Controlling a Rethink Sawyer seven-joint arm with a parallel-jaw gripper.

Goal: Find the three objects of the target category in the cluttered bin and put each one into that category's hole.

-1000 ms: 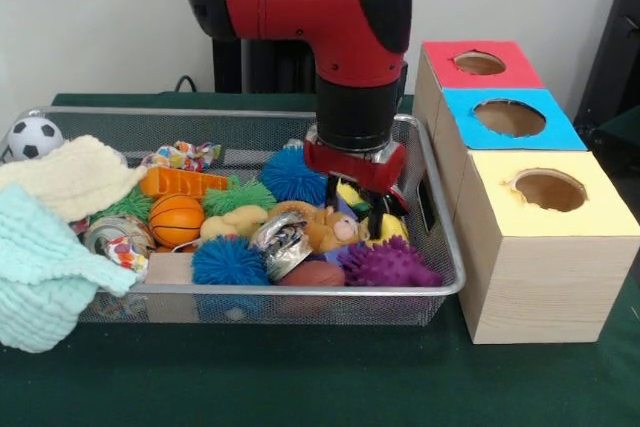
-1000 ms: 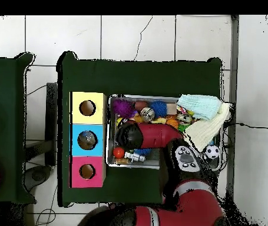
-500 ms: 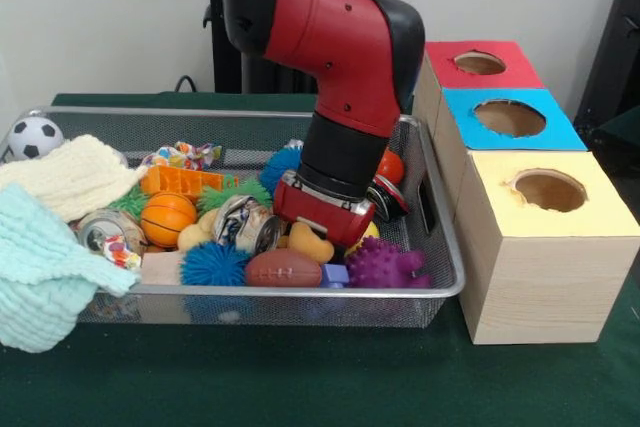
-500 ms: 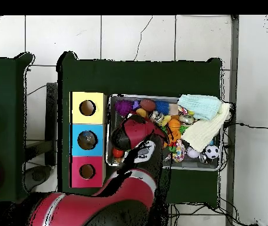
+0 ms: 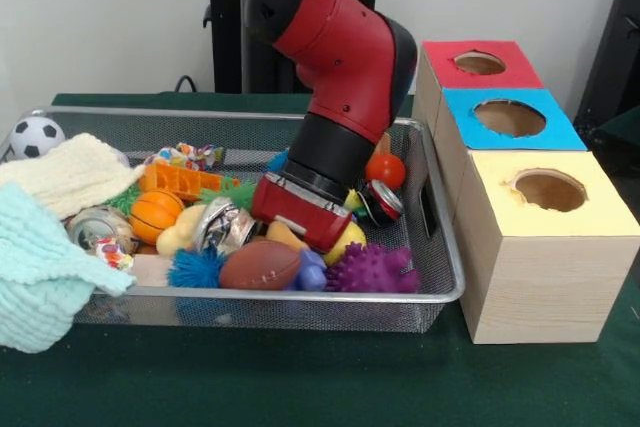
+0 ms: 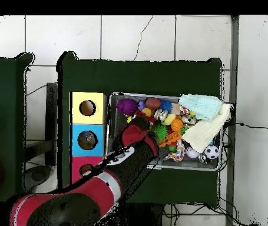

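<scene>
In the middle of the cluttered bin (image 5: pixel 440 292), a large shallow rectangular basket of silver wire mesh with a metal rim sitting on the dark green table (image 5: pixel 300 387), the red and black arm is leaning in steeply with its gripper (image 5: pixel 300 237) buried among the toys. Its tips are lying hidden in the pile, so I cannot tell whether the gripper is spread, pressed together or pinching anything.

Judging by this, the search step is in hand: the arm is stirring or probing the heap, and no object is showing clear of the pile. The next move is calling for a firm hold on one target item, a lift free of the neighbours crowding it, and a carry across to the matching hole; which category is the target is not evident here.

The basket is holding a brown toy football (image 5: pixel 260 265) at the near rim, a purple spiky rubber ball (image 5: pixel 373 269) just beside it, a blue spiky ball (image 5: pixel 195 269), an orange basketball (image 5: pixel 153 215), an orange plastic block (image 5: pixel 180 181), a crushed silver can (image 5: pixel 222 225), a small red ball (image 5: pixel 384 169) and a round black and red can end (image 5: pixel 378 201). A cream knitted cloth (image 5: pixel 65 175) and a pale mint knitted cloth (image 5: pixel 40 267) are draping over one end, with a small soccer ball (image 5: pixel 35 135) at the far corner.

Beside the basket three wooden boxes are standing in a row, touching: the yellow-topped box (image 5: pixel 545 247), the blue-topped box (image 5: pixel 510 119) and the red-topped box (image 5: pixel 478 63), each with a round hole; something is visible inside the blue-topped one.
</scene>
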